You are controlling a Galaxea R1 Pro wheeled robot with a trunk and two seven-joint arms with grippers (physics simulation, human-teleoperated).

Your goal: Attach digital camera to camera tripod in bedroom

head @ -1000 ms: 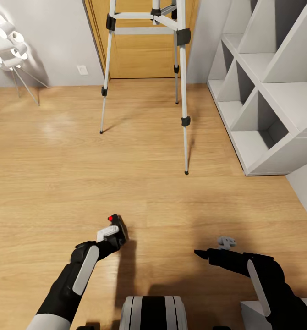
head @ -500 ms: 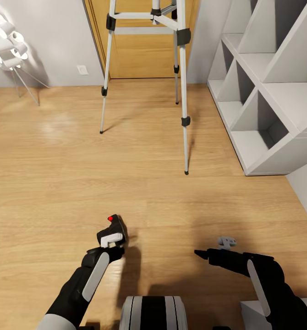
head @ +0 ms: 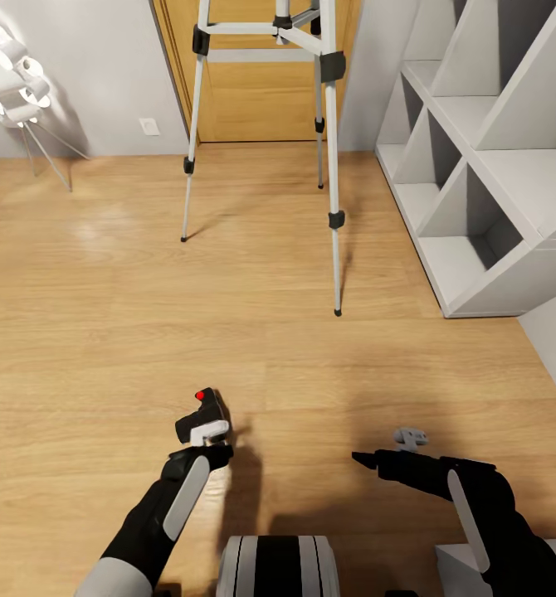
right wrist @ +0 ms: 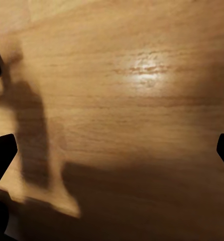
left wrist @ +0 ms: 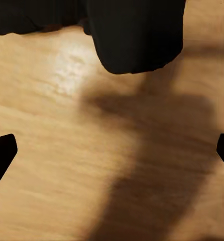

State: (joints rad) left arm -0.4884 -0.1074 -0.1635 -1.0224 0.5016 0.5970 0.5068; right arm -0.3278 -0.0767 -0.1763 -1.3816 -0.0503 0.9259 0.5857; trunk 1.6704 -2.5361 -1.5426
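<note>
Over at ten o'clock in the head view, a white lamp (head: 8, 75) on thin legs stood against the grey wall. Low at about seven o'clock, the left tool (head: 205, 429) was at the camera (head: 205, 412) but not yet holding it, its red button showing on top; the tool's fingers were wide open, though they were small in that view. In the left wrist view a dark mass, probably the camera (left wrist: 137, 35), showed against the planks. At twelve o'clock the tripod (head: 332, 166) stood before the oak door (head: 253, 99), its three silver legs planted on the floor and its head cut off by the frame edge. It was well apart from the camera. At five o'clock the right tool (head: 387, 449) pointed inward, holding nothing; how far it stood open I could not tell. At two o'clock stood the white shelf (head: 494, 182).

By my judgement the pickup was still to be done; carrying the camera to the tripod, raising it to the head and seating it all remained.
</note>
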